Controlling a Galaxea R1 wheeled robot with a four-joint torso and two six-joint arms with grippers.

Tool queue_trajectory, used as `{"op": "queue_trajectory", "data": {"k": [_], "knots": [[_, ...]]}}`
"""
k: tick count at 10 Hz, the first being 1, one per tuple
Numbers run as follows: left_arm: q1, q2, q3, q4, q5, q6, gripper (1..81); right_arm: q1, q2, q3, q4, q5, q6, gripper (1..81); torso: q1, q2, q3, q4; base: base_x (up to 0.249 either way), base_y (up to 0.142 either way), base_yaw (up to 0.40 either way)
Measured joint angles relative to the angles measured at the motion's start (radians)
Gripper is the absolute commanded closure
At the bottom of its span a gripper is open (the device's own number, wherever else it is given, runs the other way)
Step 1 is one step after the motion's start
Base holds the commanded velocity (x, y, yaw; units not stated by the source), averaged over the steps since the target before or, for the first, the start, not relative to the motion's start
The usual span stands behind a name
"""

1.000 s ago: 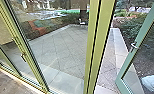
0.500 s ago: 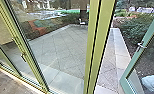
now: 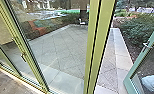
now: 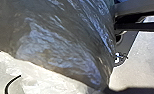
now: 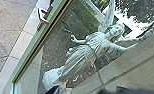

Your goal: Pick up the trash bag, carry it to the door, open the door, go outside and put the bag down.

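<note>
Well, trash bag [image 4: 60, 47] wrinkled, contents hidden; both end effectors: opening, grip unclear.

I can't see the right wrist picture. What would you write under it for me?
Pale winged statue in a long robe, seen through a green-framed glass door with a metal handle. Paving lies past the door's edge.

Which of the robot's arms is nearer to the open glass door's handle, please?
Right. The right arm's wrist camera faces the open door and its handle closely; the left arm is up close to the dark trash bag, apparently farther from the handle.
</note>
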Motion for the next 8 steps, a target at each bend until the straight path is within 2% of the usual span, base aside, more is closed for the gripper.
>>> {"op": "queue_trajectory", "data": {"k": [2,4,5,6,7,8], "knots": [[0.000,0.000,0.000,0.000,0.000,0.000,81.1,0.000,0.001,0.048,0.201,-0.114,0.000,1.0,0.000,0.000,0.000,0.000,0.000,0.000,0.000],[0.000,0.000,0.000,0.000,0.000,0.000,81.1,0.000,-0.002,0.079,0.394,-0.193,-0.004,1.0,0.000,0.000,0.000,0.000,0.000,0.000,0.000],[0.000,0.000,0.000,0.000,0.000,0.000,81.1,0.000,-0.012,0.115,0.467,-0.230,-0.017,1.0,0.000,0.000,0.000,0.000,0.000,0.000,0.000],[0.000,0.000,0.000,0.000,0.000,0.000,81.1,0.000,-0.021,0.151,0.508,-0.257,-0.027,1.0,0.000,0.000,0.000,0.000,0.000,0.000,0.000],[0.000,0.000,0.000,0.000,0.000,0.000,81.1,-0.001,-0.043,0.230,0.569,-0.283,-0.039,1.0,0.000,0.000,0.000,0.000,0.000,0.000,0.000],[0.000,0.000,0.000,0.000,0.000,0.000,81.1,-0.012,-0.065,0.307,0.600,-0.294,-0.042,1.0,0.000,0.000,0.000,0.000,0.000,0.000,0.000]]}}
